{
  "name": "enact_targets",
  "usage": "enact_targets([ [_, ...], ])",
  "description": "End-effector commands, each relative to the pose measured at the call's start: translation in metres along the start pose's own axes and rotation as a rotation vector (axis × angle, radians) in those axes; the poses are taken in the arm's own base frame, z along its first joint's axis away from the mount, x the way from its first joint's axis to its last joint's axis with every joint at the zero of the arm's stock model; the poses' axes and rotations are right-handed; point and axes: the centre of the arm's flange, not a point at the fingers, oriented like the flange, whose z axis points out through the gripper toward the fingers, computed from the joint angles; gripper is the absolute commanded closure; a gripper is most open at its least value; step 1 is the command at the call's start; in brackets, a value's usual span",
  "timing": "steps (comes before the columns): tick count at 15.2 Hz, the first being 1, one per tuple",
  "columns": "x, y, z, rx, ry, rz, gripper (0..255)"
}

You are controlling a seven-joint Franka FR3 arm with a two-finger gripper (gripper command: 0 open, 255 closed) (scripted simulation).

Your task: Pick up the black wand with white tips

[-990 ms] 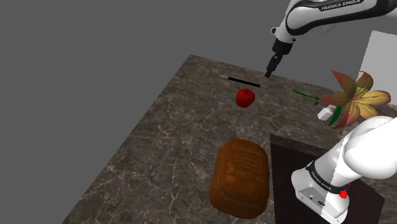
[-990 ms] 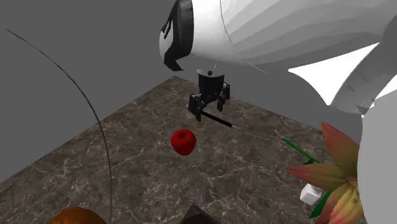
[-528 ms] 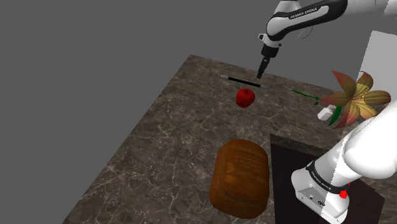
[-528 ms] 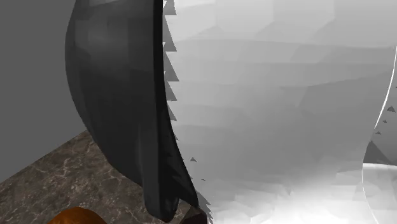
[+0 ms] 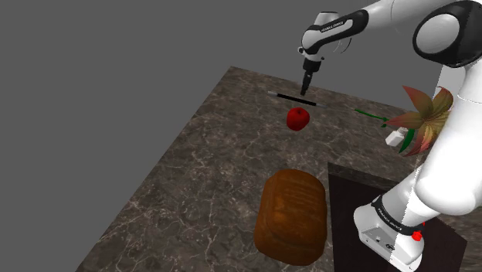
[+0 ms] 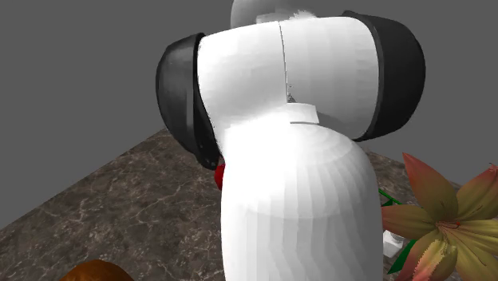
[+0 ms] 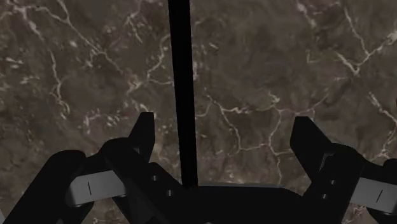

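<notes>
The thin black wand (image 5: pixel 297 98) lies flat on the dark marble counter (image 5: pixel 208 178) near its far edge. My gripper (image 5: pixel 307 87) hangs just above the wand's middle and points down at it. In the wrist view the wand (image 7: pixel 180 89) runs as a straight black bar between my open fingers, closer to one finger (image 7: pixel 145 133) than to the other, and touches neither. My gripper (image 7: pixel 226 137) holds nothing. Both ends of the wand run out of the wrist view.
A red apple (image 5: pixel 298 118) sits just in front of the wand. A brown bread loaf (image 5: pixel 291 215) lies near the stand (image 5: pixel 402 224). An orange lily (image 5: pixel 429 120) with a green stem stands at the shoulder view's right. My own arm (image 6: pixel 295 160) blocks the second exterior view.
The gripper has moved toward the shoulder view's left, from beside the wand's end to above its middle. An arm link has swung across the second exterior view. The wand has not moved.
</notes>
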Motion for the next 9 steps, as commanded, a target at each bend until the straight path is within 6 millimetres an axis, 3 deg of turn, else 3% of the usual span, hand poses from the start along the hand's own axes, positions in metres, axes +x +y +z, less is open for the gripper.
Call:
enact_targets([
  [1,0.011,0.017,0.018,0.001,-0.006,-0.041,0],
  [2,0.018,0.026,0.025,0.0,-0.008,-0.061,0],
  [9,0.021,0.028,0.058,0.0,-0.008,-0.063,0],
])
